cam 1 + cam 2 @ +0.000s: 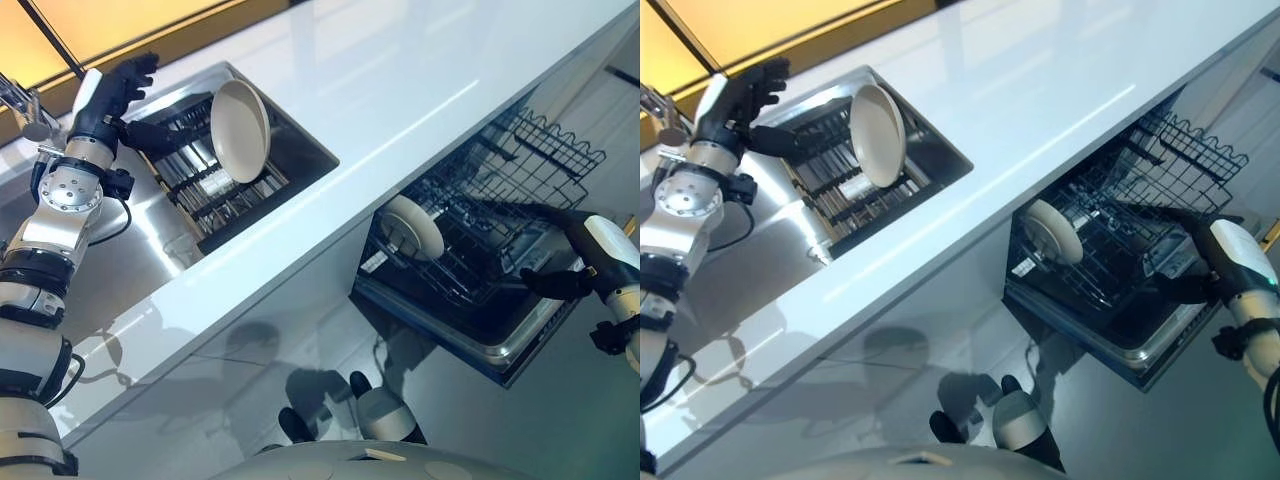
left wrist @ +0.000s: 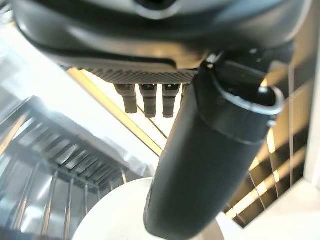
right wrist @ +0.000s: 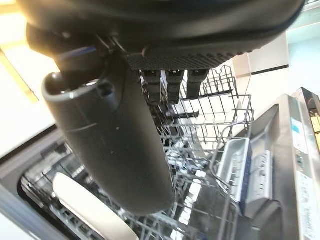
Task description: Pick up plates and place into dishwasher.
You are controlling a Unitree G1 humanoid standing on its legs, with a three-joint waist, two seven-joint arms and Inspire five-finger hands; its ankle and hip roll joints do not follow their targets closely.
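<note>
A cream plate (image 1: 240,130) stands on edge in the black dish rack (image 1: 215,200) inside the steel sink (image 1: 305,160). My left hand (image 1: 115,92) hovers at the rack's far left end with fingers spread, apart from the plate; the plate's rim (image 2: 115,215) shows just past its thumb (image 2: 200,165). A second cream plate (image 1: 415,228) stands upright in the dishwasher's lower rack (image 1: 470,275). My right hand (image 1: 562,240) hangs over that rack's right side, open and holding nothing. That plate (image 3: 95,210) lies beyond its thumb (image 3: 115,145).
A white counter (image 1: 430,80) runs between the sink and the dishwasher. The dishwasher door (image 1: 525,345) is folded down, and a wire basket (image 1: 555,145) juts out above the lower rack. A faucet (image 1: 25,108) stands left of the sink.
</note>
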